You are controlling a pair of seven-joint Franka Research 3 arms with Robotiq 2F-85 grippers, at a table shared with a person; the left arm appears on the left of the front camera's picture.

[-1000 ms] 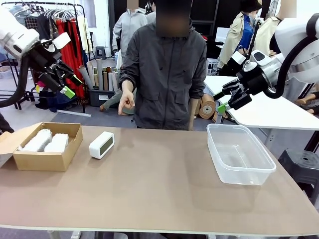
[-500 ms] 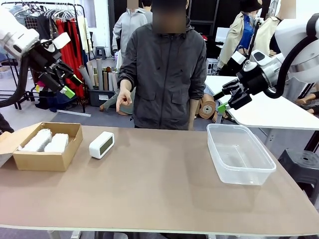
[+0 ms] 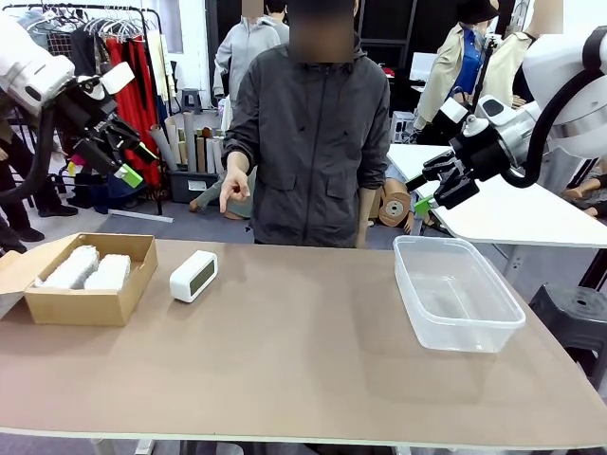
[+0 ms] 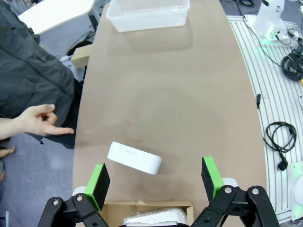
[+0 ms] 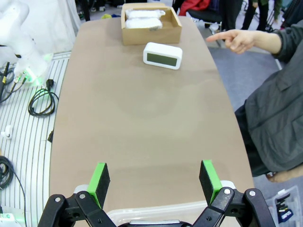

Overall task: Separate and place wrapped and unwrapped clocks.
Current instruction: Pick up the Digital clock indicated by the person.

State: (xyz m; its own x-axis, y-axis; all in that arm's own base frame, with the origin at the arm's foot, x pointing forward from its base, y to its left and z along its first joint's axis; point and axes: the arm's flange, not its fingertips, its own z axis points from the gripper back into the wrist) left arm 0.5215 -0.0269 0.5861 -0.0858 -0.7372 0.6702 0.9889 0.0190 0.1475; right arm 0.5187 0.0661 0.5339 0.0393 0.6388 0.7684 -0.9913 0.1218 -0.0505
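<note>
- Front view: left hand (image 3: 140, 163) and right hand (image 3: 419, 191) are raised above the worktop (image 3: 285, 370), both spread wide and empty. Unwrapped clock (image 3: 193, 276) stands just beside the cardboard box (image 3: 81, 305) that holds two wrapped clocks (image 3: 92, 268). Clear tub (image 3: 465, 334) sits well apart, to the right.
- Left wrist view: left hand is wide apart and empty, above the unwrapped clock (image 4: 134, 158). Person's hand (image 4: 35, 120) points nearby.
- Right wrist view: right hand is agape and empty, over the clear tub's rim.
</note>
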